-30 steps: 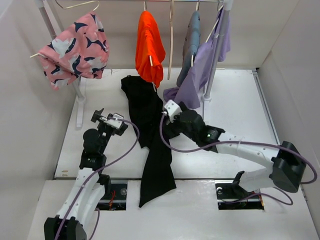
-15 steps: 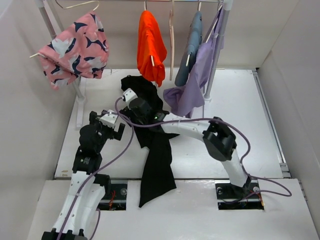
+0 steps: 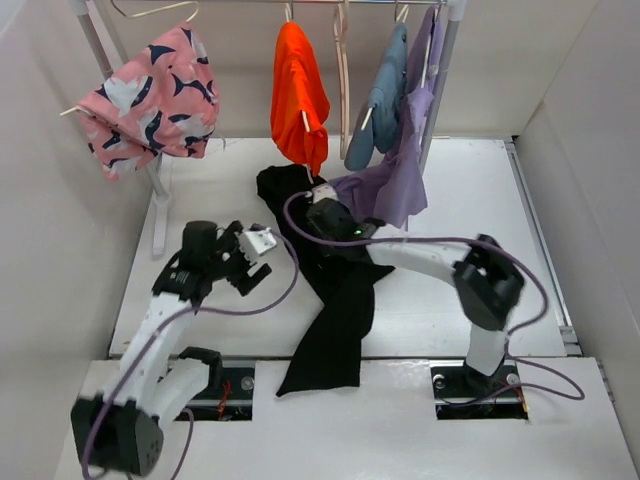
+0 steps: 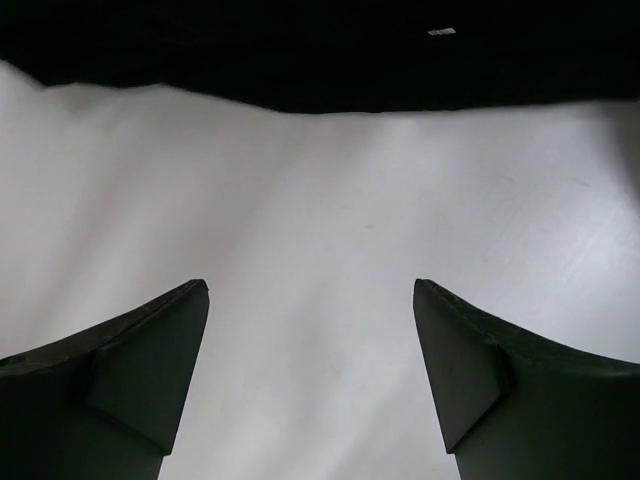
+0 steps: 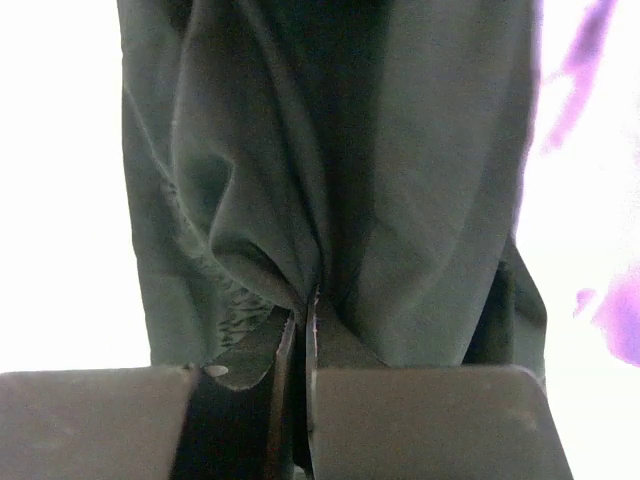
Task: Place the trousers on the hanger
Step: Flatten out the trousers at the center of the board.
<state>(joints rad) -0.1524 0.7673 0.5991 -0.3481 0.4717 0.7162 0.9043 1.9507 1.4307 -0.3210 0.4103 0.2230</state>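
A white table (image 3: 480, 190) holds black trousers (image 3: 342, 295), crumpled lengthwise. Above their far end, the pale hanger (image 3: 343, 80) hangs beside an orange garment (image 3: 298, 90). The right gripper (image 5: 300, 325) pinches trouser fabric. The left gripper (image 4: 310, 295) is spread wide over the table, near the trousers' edge.

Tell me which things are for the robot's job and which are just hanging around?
For the job: trousers, pinched in the right gripper; empty beige hanger; open left gripper.
Just there: pink patterned garment; orange garment; blue garment; purple garment.
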